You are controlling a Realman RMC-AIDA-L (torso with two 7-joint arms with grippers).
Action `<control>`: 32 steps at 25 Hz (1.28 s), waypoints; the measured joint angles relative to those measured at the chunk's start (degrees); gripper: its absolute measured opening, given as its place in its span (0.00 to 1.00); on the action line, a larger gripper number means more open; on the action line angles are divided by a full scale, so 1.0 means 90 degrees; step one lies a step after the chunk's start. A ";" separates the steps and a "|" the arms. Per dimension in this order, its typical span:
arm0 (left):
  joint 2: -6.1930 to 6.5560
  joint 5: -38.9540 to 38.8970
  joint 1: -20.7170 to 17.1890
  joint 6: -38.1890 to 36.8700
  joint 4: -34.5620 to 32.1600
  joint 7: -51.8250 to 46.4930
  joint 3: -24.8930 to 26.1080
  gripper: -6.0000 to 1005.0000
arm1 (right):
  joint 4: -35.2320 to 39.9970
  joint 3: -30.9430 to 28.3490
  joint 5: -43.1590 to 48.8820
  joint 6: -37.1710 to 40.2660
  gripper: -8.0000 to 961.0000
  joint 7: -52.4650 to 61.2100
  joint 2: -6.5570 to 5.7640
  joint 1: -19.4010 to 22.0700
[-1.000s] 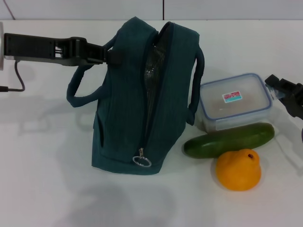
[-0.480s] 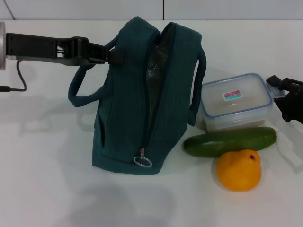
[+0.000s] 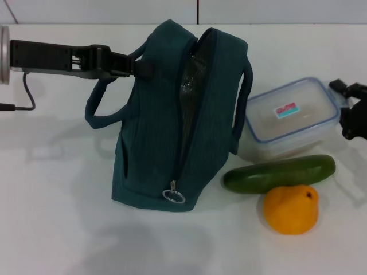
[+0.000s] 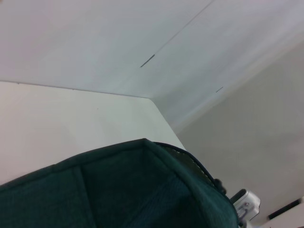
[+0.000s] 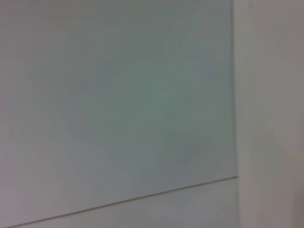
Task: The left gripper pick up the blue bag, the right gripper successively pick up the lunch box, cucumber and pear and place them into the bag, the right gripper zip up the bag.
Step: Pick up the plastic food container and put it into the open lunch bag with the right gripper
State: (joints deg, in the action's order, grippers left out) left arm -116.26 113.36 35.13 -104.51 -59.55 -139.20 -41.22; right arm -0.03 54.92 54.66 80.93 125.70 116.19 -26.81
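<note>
The blue bag [image 3: 155, 132] stands in the middle of the table, its top unzipped and foil lining showing, with the ring pull [image 3: 173, 196] low at the front. My left gripper [image 3: 142, 67] is shut on the bag's left side near the top; the left wrist view shows mostly pale wall and table, with the bag's teal fabric [image 4: 118, 190] along the bottom. The lunch box [image 3: 289, 117] sits tilted right of the bag, its far right end raised. My right gripper [image 3: 344, 109] holds that end at the view's right edge. The cucumber [image 3: 279, 173] lies in front of the box, the pear [image 3: 291, 209] in front of the cucumber.
The white table [image 3: 57, 217] extends left of and in front of the bag. A black cable [image 3: 26, 94] hangs from the left arm at the far left. The right wrist view shows only a pale wall [image 5: 118, 95].
The lunch box has tipped and shifted up and to the right with the right gripper at its end. The bag and left gripper have edged slightly right. Cucumber and pear stay put.
</note>
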 joint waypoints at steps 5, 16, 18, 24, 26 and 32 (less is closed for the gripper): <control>-0.0003 0.0000 0.0005 0.0001 0.0063 0.0023 0.0000 0.09 | -0.0042 -0.0007 -0.0316 0.0409 0.12 0.0084 0.0001 0.0002; -0.0017 -0.0063 0.0036 -0.0007 0.0210 0.0086 -0.0010 0.09 | -0.0047 -0.0523 -0.0599 0.1382 0.12 0.0237 0.0001 -0.0087; -0.0026 -0.0065 0.0044 -0.0009 0.0210 0.0086 -0.0010 0.09 | -0.0045 -0.0660 -0.0616 0.1452 0.12 0.0238 0.0000 -0.0087; -0.0056 -0.0066 0.0078 -0.0005 0.0210 0.0085 -0.0011 0.09 | -0.0010 -0.0727 -0.0756 0.1476 0.12 0.0244 0.0001 -0.0081; -0.0077 -0.0063 0.0099 -0.0004 0.0211 0.0086 -0.0025 0.09 | -0.0009 -0.0733 -0.0816 0.1477 0.12 0.0250 0.0001 -0.0110; -0.0132 -0.0069 0.0179 0.0007 0.0210 0.0086 -0.0132 0.09 | 0.0001 -0.0737 -0.1033 0.1567 0.13 0.0339 0.0000 -0.0320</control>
State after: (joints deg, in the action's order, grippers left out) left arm -117.45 112.74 36.75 -104.44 -57.65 -138.43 -42.41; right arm -0.02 48.28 45.37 95.03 128.75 116.19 -29.69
